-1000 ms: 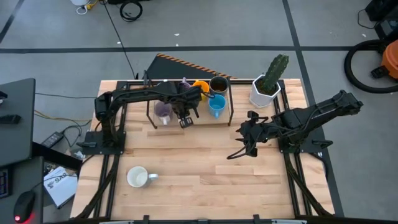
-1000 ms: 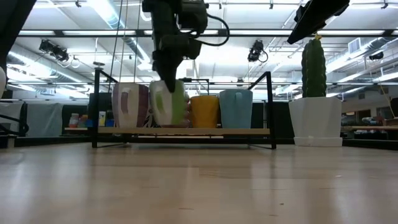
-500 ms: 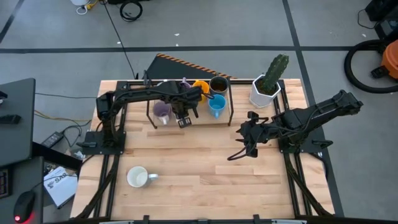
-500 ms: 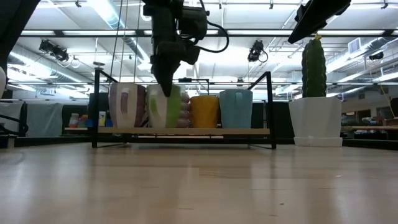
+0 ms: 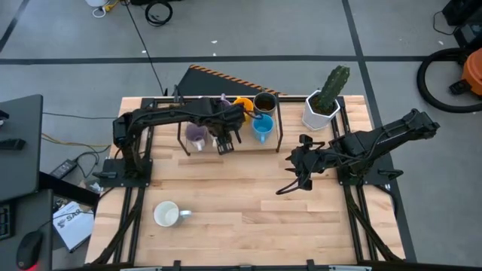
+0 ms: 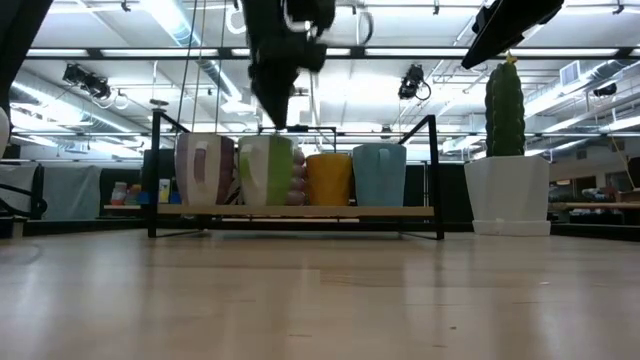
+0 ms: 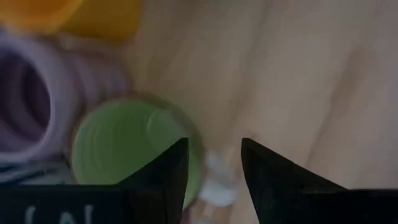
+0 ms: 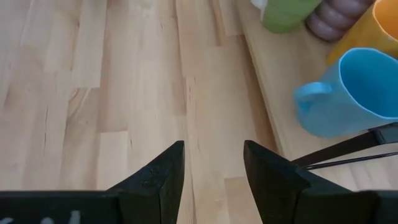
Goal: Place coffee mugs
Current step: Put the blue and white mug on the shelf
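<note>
1. Six mugs can be counted across the views: on the low wooden rack a purple mug, a green mug and a blue mug are lined up along the front edge, an orange mug and a dark brown mug are seen at the back of the rack from above, and a white mug is left alone on the table near the front left corner.
2. A second purple shape is glimpsed behind the green mug in the low view; whether it is another mug cannot be told.
3. Each mug is small, round and handled; the green mug carries a pale handle turned toward the low camera, and the blue mug's handle points away from the rack's back.
4. The left gripper is held just above the green mug's rim, its fingers parted and clear of the mug, with nothing held between them.
5. The right gripper is kept over bare table just off the rack's front right corner, its fingers spread apart and empty.
6. One cactus in a white faceted pot is placed just beside the rack's right end, at the table's back right.
7. The rack is framed by thin black metal posts at both ends, which bound the mug row.
</note>
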Tool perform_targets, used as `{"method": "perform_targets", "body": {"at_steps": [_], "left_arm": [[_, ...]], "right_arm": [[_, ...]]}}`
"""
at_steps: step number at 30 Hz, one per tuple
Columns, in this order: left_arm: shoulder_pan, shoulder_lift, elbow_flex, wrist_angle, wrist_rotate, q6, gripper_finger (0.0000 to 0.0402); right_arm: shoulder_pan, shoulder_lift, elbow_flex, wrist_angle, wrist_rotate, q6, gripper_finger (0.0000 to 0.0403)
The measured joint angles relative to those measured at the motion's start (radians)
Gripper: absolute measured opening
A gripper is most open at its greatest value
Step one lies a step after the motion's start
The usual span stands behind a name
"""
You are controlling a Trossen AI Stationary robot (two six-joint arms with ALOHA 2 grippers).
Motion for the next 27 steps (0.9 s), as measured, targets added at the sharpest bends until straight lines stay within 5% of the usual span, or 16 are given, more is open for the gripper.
{"method": "perform_targets", "body": {"at_steps": [5,12,27], "left_arm": [[-0.122,-0.014,0.059,-0.019,0.029,-0.013,0.0155],[-0.335,-0.014,0.049,-0.113,0.195,-0.255,0.0155],[-0.728,-0.014,0.049,-0.248,0.116,-1.088,0.0155]], "right_arm": [[0.0,0.0,0.0,0.0,0.016,-0.03,0.0171],[0.0,0.0,0.0,0.014,0.019,-0.1,0.0171],[0.0,0.0,0.0,0.063,0.035,-0.21,0.0171]]}}
